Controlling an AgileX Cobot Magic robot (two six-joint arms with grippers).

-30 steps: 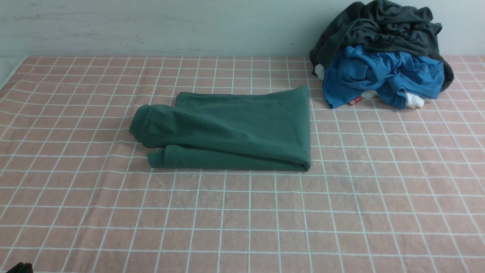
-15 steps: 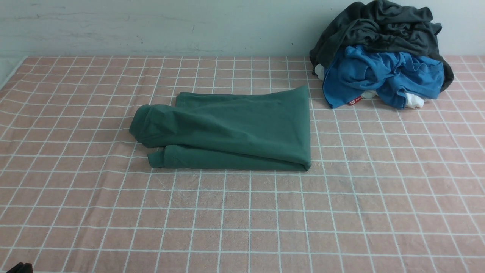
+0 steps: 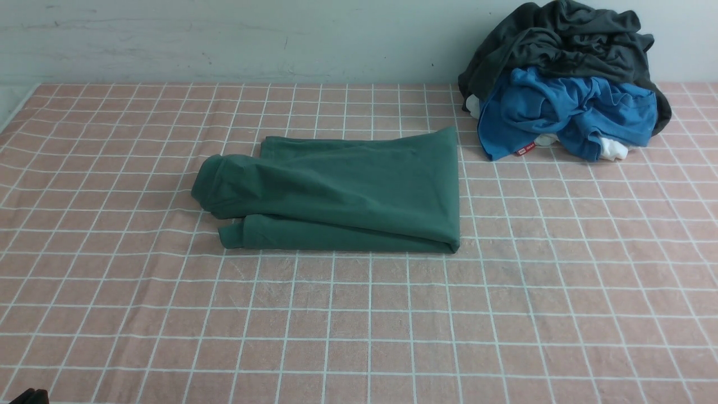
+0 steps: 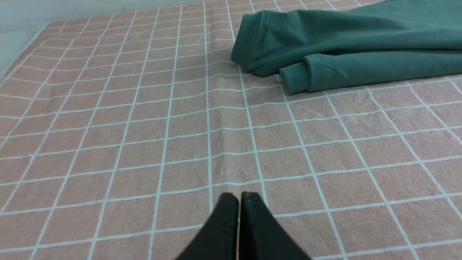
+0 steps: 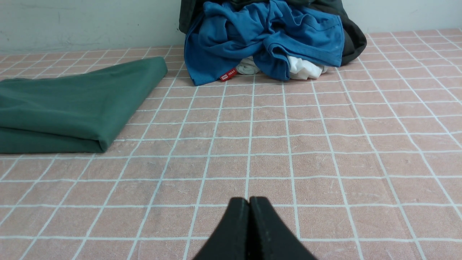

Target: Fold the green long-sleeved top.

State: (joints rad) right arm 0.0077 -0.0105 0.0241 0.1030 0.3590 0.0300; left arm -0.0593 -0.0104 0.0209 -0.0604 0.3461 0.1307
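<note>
On the checked surface [image 3: 359,314]: green long-sleeved top [image 3: 336,193] lies folded | step: folding looks done | left pincer [image 4: 239,196] and right pincer [image 5: 249,200] together, empty | next: likely none, perhaps tidying the cuff.

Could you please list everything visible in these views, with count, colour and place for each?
green long-sleeved top: one, dark green, folded flat mid-table, cuff poking out at its left near corner.
charcoal garment: one, dark grey, crumpled atop the pile at the far right.
blue garment: one, bright blue, in that pile, below the charcoal one.
white cloth: bits, white, peeking from under the blue.
tablecloth: one, pink with white grid, covering the table.
wall: pale grey-green, behind the table.
left pincer: black, shut, empty, above bare cloth.
right pincer: black, shut, empty, above bare cloth.
</note>
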